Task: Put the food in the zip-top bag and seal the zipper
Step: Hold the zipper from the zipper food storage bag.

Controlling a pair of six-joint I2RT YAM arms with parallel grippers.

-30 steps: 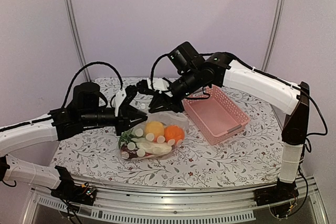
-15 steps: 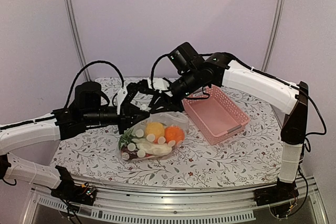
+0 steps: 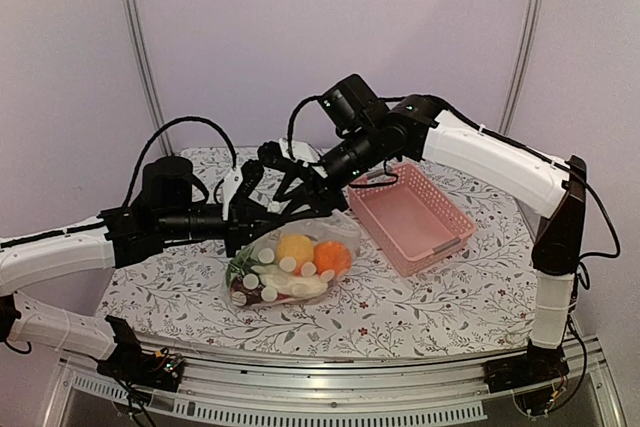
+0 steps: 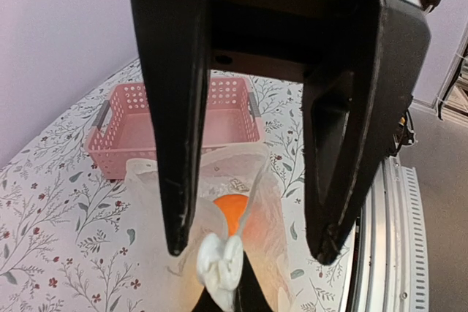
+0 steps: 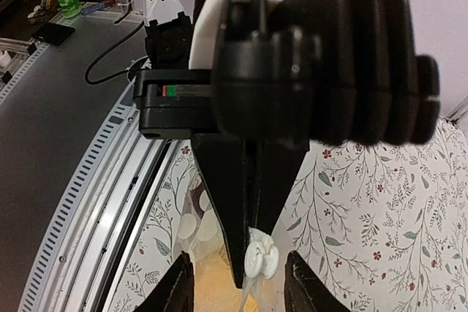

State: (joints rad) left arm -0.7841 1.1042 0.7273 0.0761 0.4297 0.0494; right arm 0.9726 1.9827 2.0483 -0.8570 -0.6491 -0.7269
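The clear crinkly zip-top bag [image 3: 338,230], coloured toy food [image 3: 295,247] inside, lies mid-frame on the floral desk [image 3: 420,297]. The left pincer clamps its bunched mouth edge [image 5: 260,259] (seemingly); the right pincer, jaws apart, should close flat beside it.

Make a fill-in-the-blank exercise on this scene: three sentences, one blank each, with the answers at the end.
1. The food lies in the zip-top bag, not in the basket, whose colour is ____.
2. The right gripper is ____, its fingers apart on either side of the bag's raised edge.
3. The left gripper is ____ on a bunched bit of that edge.
Missing words: pink; open; shut.
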